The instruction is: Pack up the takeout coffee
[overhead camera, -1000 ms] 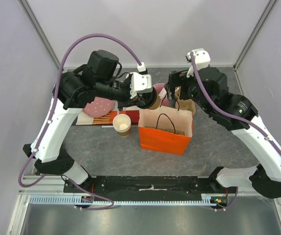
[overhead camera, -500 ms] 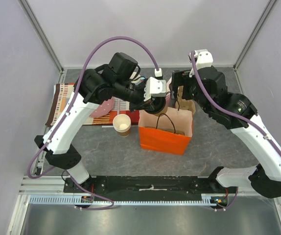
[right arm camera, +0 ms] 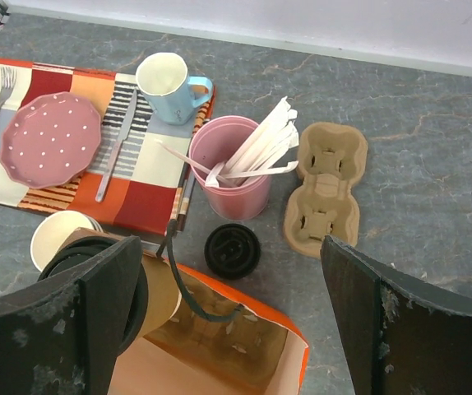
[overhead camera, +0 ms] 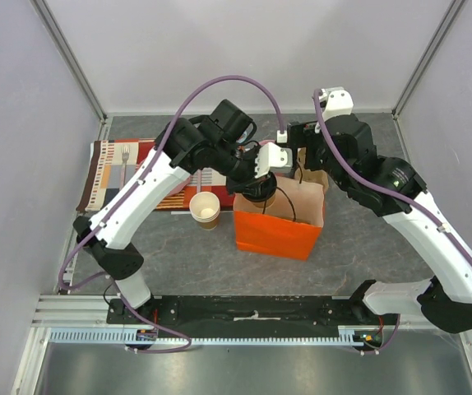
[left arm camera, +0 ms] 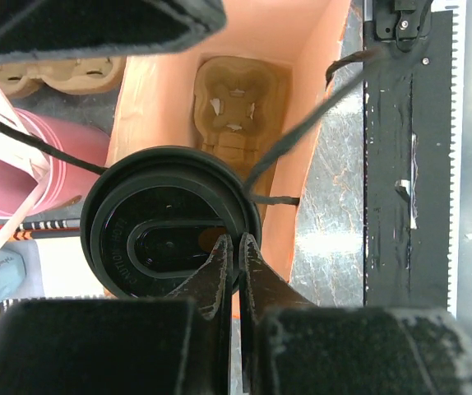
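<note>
Hanging over the mouth of the orange bag (left arm camera: 318,41), the takeout coffee (left arm camera: 158,226) is pinched at its lid rim by the left pincer (left arm camera: 236,247); the bag's handle (left arm camera: 347,62) could snag it; right pincer (right arm camera: 232,247) gapes wide.

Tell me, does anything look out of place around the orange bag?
Yes. The black handle cord of the orange bag seems to cross the takeout coffee in the left claw; it may snag. A loose black lid lies alone on the table.
</note>
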Controlling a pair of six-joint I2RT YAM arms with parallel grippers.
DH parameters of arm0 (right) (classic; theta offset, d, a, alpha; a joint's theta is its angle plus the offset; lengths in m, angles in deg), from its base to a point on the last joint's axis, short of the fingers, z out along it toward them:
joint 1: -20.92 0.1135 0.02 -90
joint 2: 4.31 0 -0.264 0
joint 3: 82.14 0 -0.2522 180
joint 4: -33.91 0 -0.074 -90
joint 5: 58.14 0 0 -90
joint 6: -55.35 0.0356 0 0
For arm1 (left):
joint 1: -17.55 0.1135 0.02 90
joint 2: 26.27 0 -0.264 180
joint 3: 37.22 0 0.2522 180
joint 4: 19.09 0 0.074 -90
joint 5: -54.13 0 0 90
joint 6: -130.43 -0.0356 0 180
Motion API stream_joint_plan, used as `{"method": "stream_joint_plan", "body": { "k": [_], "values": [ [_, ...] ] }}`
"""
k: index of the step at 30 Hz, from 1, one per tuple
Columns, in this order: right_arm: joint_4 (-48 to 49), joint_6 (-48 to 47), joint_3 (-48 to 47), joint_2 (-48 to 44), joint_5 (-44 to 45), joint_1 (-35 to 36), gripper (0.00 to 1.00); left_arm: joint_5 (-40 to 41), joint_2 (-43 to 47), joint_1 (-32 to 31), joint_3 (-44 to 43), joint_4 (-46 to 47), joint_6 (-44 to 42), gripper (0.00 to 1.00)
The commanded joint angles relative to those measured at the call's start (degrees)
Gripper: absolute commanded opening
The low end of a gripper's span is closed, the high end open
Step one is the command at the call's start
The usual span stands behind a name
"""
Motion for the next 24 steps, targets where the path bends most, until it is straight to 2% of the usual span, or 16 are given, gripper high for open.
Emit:
{"method": "stream_joint_plan", "body": {
  "k": [1, 13, 17, 24],
  "values": [
    [-0.03, 0.12, 0.77, -1.3, -0.46, -0.42, 0.98, -0.59, -1.89, 0.41, -1.46, -8.84, 0.39, 0.02],
    [1.11, 0.91, 3.32, -2.62, -2.83, -1.3, 0.98, -7.18, -5.5, 1.47, -1.02, -10.07, -2.77, 0.02],
    [3.13, 4.07, 5.68, -4.11, -5.82, -3.58, 0.98, -8.68, -4.36, 1.47, 3.53, -10.16, -4.7, 0.02],
    [4.89, 8.29, 8.68, -6.57, -9.16, -8.58, 0.98, -2.45, -2.87, 1.56, 8.56, -6.21, -4.1, 0.02]
  ]
}}
